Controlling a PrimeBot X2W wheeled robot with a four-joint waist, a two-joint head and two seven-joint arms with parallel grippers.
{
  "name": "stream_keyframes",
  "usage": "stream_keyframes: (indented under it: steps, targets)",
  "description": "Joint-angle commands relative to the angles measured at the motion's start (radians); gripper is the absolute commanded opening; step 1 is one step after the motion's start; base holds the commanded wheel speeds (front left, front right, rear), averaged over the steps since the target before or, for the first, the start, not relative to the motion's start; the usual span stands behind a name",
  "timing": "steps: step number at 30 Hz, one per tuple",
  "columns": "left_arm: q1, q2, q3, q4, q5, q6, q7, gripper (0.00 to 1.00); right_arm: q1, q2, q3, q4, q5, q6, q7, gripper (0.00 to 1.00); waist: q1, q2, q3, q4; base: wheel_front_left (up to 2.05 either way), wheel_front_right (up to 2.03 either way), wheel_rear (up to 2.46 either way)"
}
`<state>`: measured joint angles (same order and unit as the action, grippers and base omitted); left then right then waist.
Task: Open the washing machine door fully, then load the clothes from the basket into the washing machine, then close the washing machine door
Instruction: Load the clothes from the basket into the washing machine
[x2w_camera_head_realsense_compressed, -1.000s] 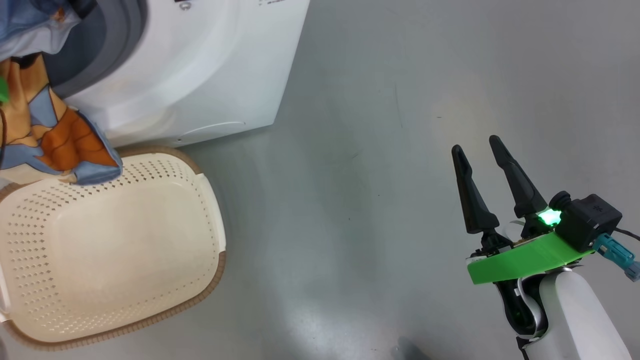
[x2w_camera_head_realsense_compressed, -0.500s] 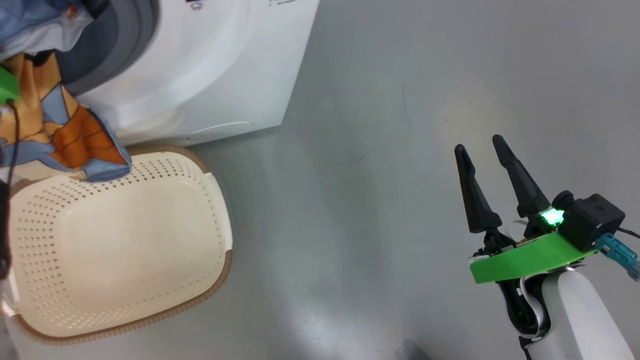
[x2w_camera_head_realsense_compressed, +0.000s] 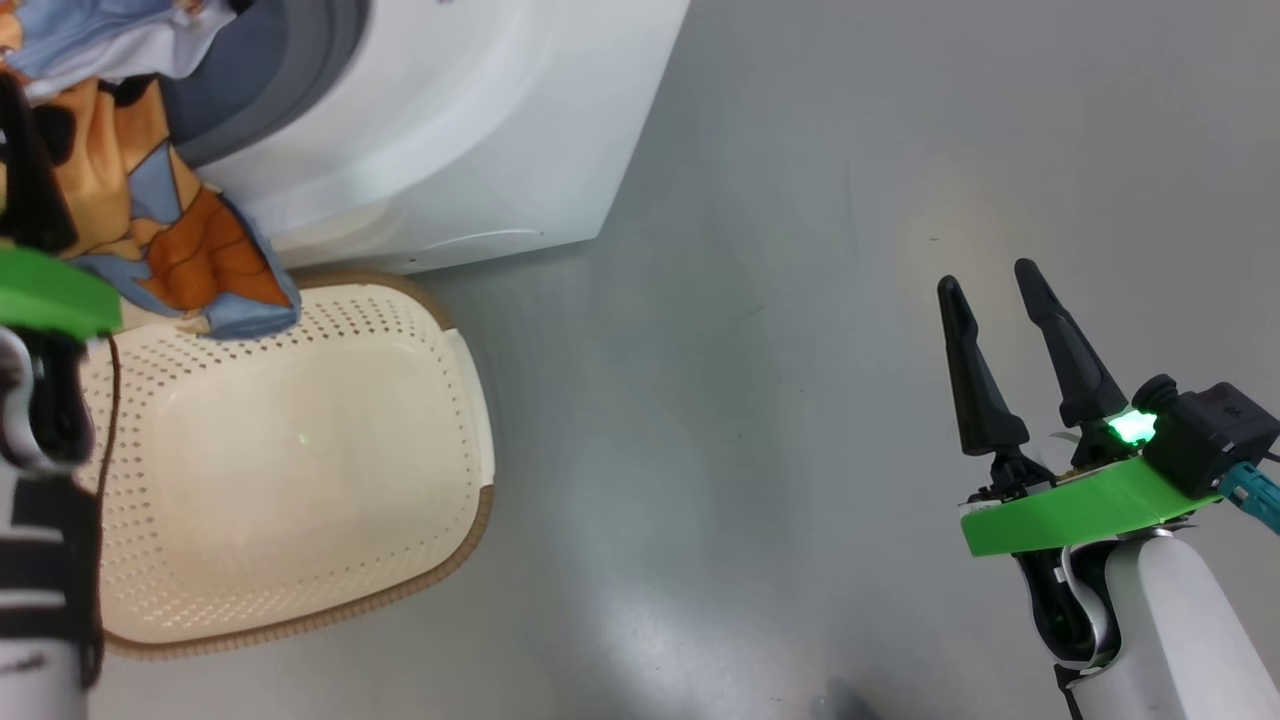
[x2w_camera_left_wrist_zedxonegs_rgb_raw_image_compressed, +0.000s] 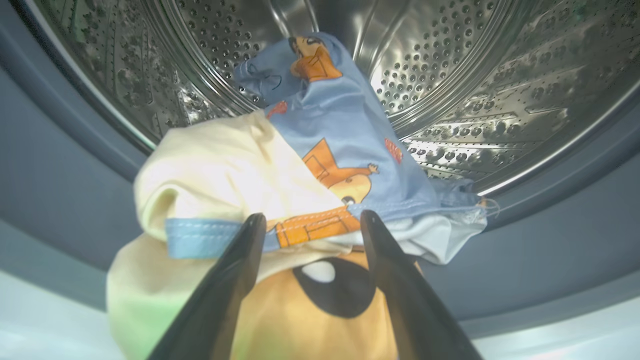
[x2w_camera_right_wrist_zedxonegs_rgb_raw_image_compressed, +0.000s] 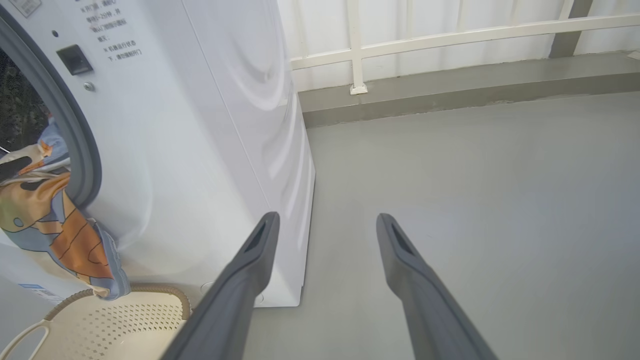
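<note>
Black fingers of the left end effector (x2w_camera_left_wrist_zedxonegs_rgb_raw_image_compressed: 312, 225) point into the round mouth of the washing machine (x2w_camera_head_realsense_compressed: 450, 130). They are spread wide apart and do not squeeze anything. The clothes (x2w_camera_left_wrist_zedxonegs_rgb_raw_image_compressed: 340, 150) lie right in front of the fingertips and under them. The blue part with orange pictures reaches up into the shiny steel drum (x2w_camera_left_wrist_zedxonegs_rgb_raw_image_compressed: 475, 75). The cream part and an orange part with a black spot hang over the grey rubber ring (x2w_camera_left_wrist_zedxonegs_rgb_raw_image_compressed: 60, 175) at the front. In the head view the left arm comes up along the left edge, with a green piece (x2w_camera_head_realsense_compressed: 50, 290) on its wrist.

Seen from the head, the clothes hang down the white front of the machine. Their low end lies over the brown rim of the basket (x2w_camera_head_realsense_compressed: 430, 400). The basket sits on the floor (x2w_camera_head_realsense_compressed: 800, 400), just in front of the machine.

The right end effector (x2w_camera_head_realsense_compressed: 988, 282) is held low over the grey floor, well away from the basket and off to the right of the machine. Its two fingers are wide apart too and hold nothing. They point past the machine's side toward a white rail (x2w_camera_right_wrist_zedxonegs_rgb_raw_image_compressed: 450, 35) by the wall
</note>
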<state>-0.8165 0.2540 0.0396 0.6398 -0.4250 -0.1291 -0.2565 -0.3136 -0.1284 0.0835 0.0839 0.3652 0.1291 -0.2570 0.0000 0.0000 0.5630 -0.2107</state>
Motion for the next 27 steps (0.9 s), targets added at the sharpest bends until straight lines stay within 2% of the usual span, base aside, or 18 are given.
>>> stream_keyframes:
  steps: [1, 11, 27]
  targets:
    - [0.039, 0.036, 0.03, -0.042, 0.02, -0.001, -0.005, 1.0, -0.006, -0.007, 0.017, -0.027, 0.002, 0.002, -0.005, 1.0, 0.0, 0.0, 0.004, 0.007, 0.0, 0.0, 0.0]
    - [0.235, -0.012, 0.092, -0.215, 0.063, -0.002, -0.005, 1.0, -0.008, -0.017, -0.002, -0.032, -0.001, 0.002, -0.005, 1.0, 0.0, 0.0, 0.011, 0.038, 0.0, 0.0, 0.0]
    - [0.552, -0.108, 0.178, -0.468, 0.121, -0.002, -0.005, 1.0, -0.004, -0.027, -0.002, -0.03, 0.001, 0.002, -0.005, 1.0, 0.0, 0.0, -0.002, 0.044, 0.0, 0.0, 0.0]
